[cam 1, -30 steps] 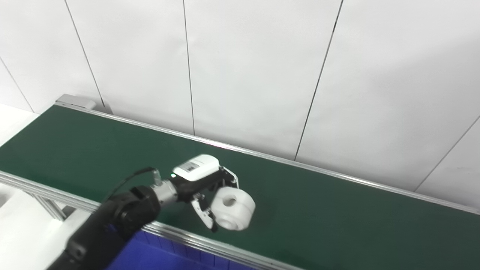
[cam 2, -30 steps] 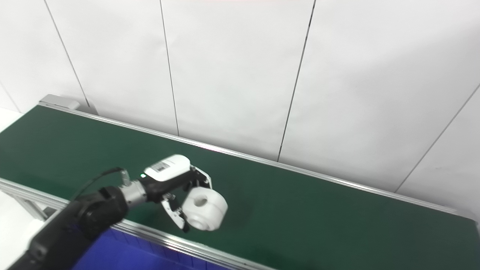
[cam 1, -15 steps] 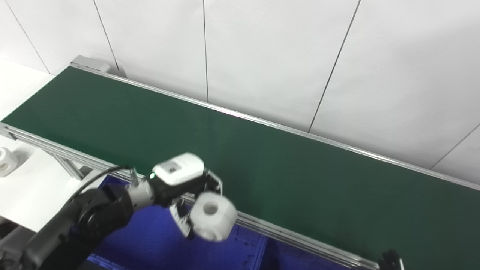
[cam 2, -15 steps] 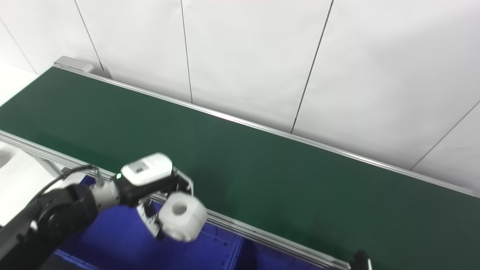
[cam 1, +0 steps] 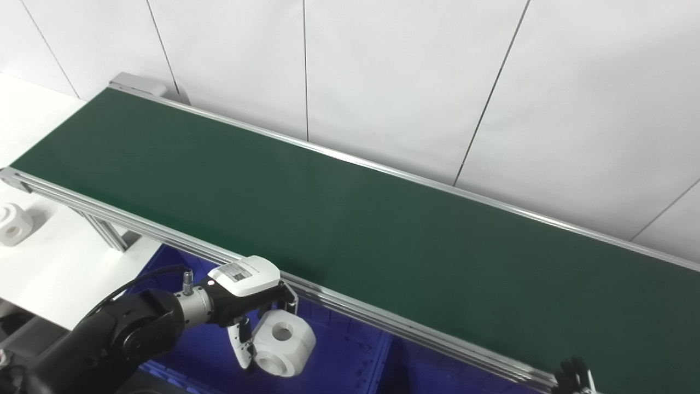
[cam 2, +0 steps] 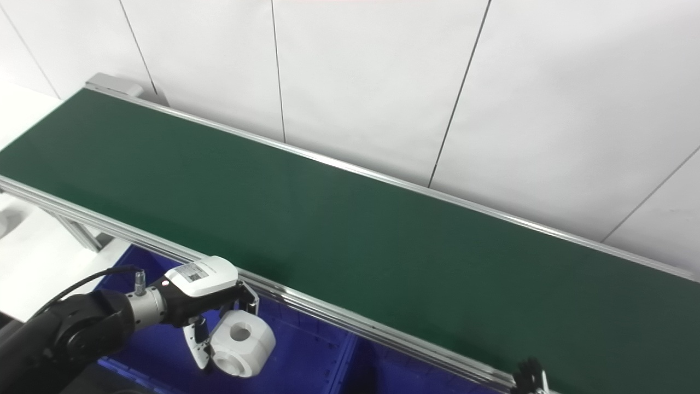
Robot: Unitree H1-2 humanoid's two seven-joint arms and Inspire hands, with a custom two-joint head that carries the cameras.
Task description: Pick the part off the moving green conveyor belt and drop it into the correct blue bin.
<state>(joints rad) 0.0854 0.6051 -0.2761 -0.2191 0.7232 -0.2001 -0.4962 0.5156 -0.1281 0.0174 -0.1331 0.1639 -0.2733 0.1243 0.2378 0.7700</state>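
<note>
holding a white ring-shaped part (cam 1: 283,342) with a centre hole, the left hand (cam 1: 249,306) has its fingers clamped on it — off the green conveyor belt (cam 1: 350,230), past its near rail, above the blue bin (cam 1: 339,361). the right hand (cam 1: 571,377) only peeps in at the bottom right corner; whether it is apart or together cannot be told. a second white part (cam 1: 13,223) lies on the white surface (cam 1: 49,262) by the belt's left end.

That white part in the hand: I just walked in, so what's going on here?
The left hand grips a white part with a round hole, holding it above the blue bin on the near side of the green conveyor belt. It is not released. The right hand barely shows at the bottom edge. Another white part sits on the white table.
</note>
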